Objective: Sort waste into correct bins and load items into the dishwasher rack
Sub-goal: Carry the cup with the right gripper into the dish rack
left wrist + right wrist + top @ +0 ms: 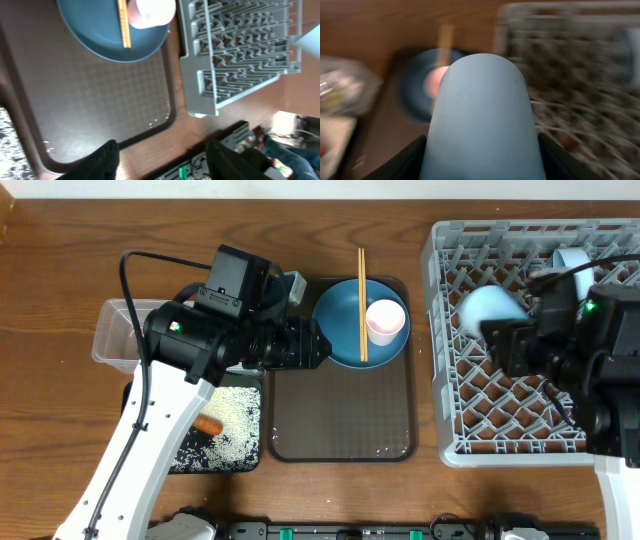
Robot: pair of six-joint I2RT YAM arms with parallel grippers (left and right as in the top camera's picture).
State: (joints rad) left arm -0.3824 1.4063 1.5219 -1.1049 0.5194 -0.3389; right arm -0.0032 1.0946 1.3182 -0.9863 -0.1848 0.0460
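My right gripper (482, 162) is shut on the light blue cup (482, 115), which hangs on its side over the left half of the grey dishwasher rack (455, 395); the overhead view shows the same cup (488, 308). The blue plate (340, 330) lies at the back of the brown tray, with chopsticks (362, 300) across it and the pink cup (385, 322) on it. My left gripper (162, 161) is open and holds nothing, above the brown tray's left side. A carrot piece (208, 424) and rice bits (235, 430) lie in the black tray (180, 467).
The brown serving tray (340, 415) sits mid-table. The clear tub (115, 330) at the left is partly hidden by my left arm. A pale round item (572, 258) sits at the rack's far right. Bare wooden table lies along the back and far left.
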